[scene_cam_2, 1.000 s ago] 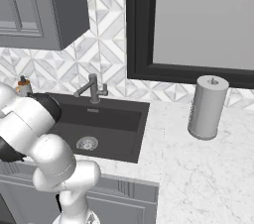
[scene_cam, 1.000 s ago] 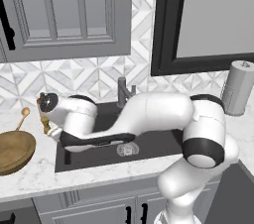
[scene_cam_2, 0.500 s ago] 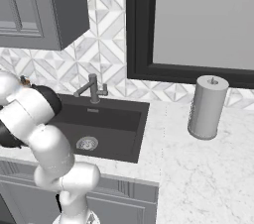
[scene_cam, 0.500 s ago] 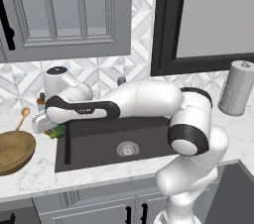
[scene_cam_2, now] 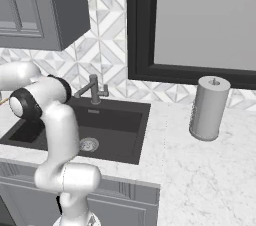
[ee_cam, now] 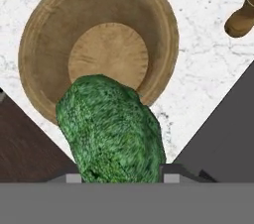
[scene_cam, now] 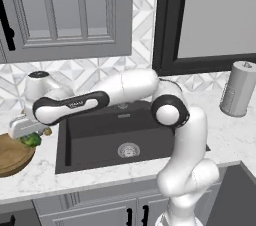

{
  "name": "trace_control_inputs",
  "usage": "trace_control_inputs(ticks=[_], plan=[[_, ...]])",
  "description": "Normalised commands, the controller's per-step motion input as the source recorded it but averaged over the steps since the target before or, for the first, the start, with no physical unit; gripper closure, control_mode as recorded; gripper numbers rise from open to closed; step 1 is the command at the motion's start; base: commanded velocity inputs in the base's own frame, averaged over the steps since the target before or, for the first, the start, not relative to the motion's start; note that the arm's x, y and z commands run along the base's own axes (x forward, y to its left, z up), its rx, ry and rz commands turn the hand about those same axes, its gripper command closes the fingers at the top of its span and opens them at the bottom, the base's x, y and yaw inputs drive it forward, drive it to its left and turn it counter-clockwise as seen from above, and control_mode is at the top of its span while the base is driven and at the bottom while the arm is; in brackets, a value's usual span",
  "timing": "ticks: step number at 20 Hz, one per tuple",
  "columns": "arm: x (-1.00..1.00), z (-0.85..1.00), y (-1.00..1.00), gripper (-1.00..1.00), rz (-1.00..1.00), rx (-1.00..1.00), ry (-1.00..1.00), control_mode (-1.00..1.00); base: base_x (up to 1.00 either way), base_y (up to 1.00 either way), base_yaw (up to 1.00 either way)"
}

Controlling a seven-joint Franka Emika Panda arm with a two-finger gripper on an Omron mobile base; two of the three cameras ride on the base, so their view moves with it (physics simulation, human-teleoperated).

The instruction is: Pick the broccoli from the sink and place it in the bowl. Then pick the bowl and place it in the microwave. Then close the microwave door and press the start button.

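Note:
My gripper (scene_cam: 26,131) is shut on the bright-green broccoli (scene_cam: 31,140), holding it just above the right edge of the wooden bowl (scene_cam: 9,154) on the counter left of the sink (scene_cam: 125,135). In the hand view the broccoli (ee_cam: 114,129) hangs between the fingertips of the gripper (ee_cam: 121,176) and covers the near rim of the bowl (ee_cam: 44,25), whose inside is bare. The dark sink (scene_cam_2: 100,122) with its faucet (scene_cam_2: 93,90) lies beneath and behind the arm. The microwave and its door are out of view.
A small brown wooden object (ee_cam: 241,17) stands on the counter beside the bowl. A paper towel roll (scene_cam: 239,90) stands right of the sink. A grey wall cabinet (scene_cam: 65,15) hangs over the arm. The counter's front edge runs close to the bowl.
The arm has swung left, carrying the broccoli out of the sink's left end and over the counter to the bowl's edge.

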Motion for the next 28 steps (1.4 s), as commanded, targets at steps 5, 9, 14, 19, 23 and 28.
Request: trace_control_inputs(ticks=[5,9,14,19,23,28], plan=[[0.24,0.0,0.93,1.0,-0.05,-0.09,0.0,-1.0,0.0,0.0,0.0],[0.5,-0.02,0.55,1.0,-0.08,-0.07,0.0,-1.0,0.0,0.0,0.0],[0.2,-0.12,0.04,-1.0,-0.06,-0.02,0.02,-1.0,0.0,0.0,0.0],[0.05,-0.29,-0.38,-1.0,-0.01,0.01,0.02,-1.0,0.0,0.0,0.0],[-0.03,0.0,-0.83,-1.0,-0.03,0.21,0.0,-1.0,0.0,0.0,0.0],[-0.35,-0.1,-0.84,-1.0,-0.14,0.32,0.0,-1.0,0.0,0.0,0.0]])
